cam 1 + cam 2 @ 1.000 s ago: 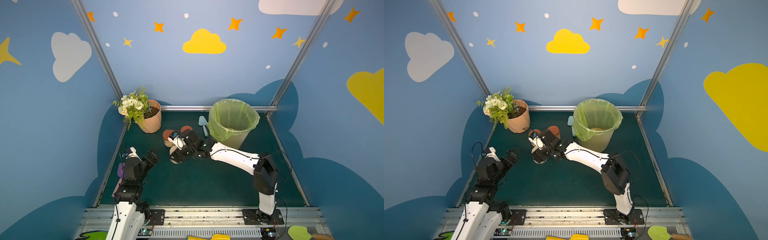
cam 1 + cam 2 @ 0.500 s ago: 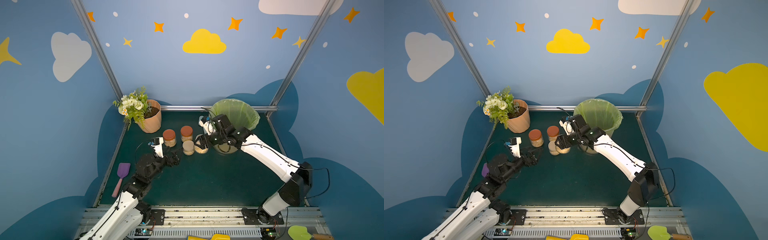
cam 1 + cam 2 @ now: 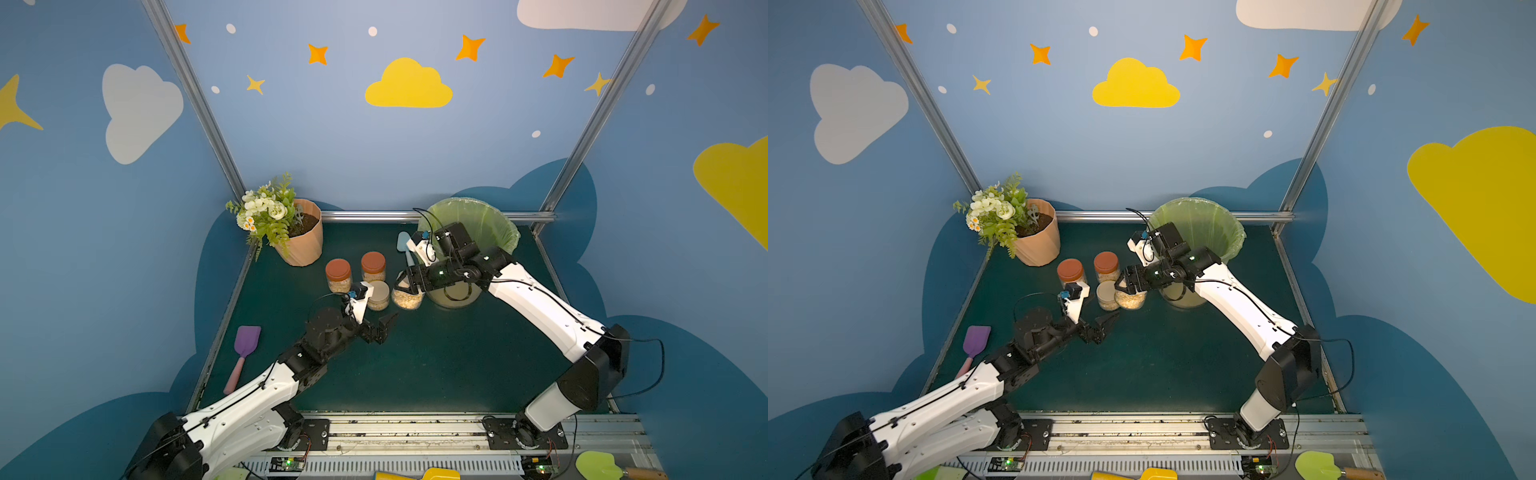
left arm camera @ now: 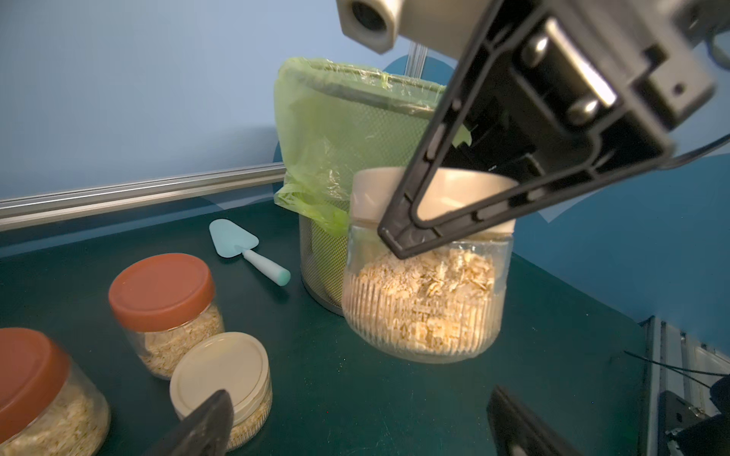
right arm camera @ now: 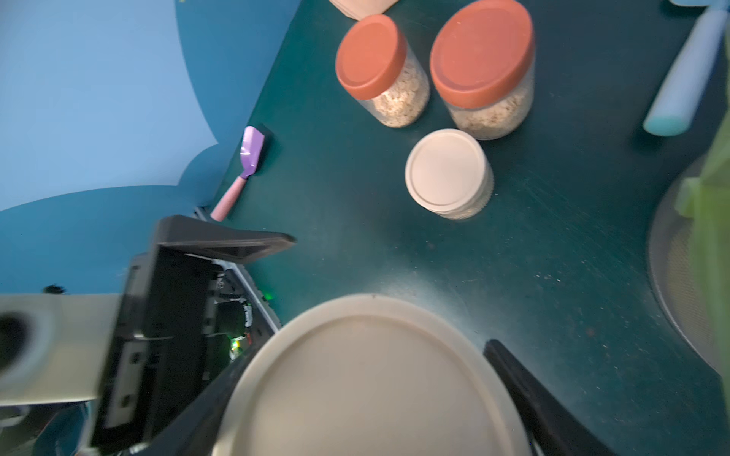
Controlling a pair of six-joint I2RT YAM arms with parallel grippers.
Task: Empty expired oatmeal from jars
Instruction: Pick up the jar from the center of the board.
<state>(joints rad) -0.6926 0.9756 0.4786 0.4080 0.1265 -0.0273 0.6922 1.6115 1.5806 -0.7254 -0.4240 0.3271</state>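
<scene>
Reaching closer than before, the left gripper is hovering wide open and empty just short of the jar of oatmeal, whose beige lid the right gripper is clamping between its fingers, so lid removal is likely needing the left fingers bracing the glass.

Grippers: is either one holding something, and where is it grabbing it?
The right gripper is shut on a beige-lidded jar, clamping its lid from both sides. The left gripper is open and holds nothing.

2 rust-red lids, 2 beige lids, tan oatmeal (clear ribbed jar), green-lined mesh bin
</scene>
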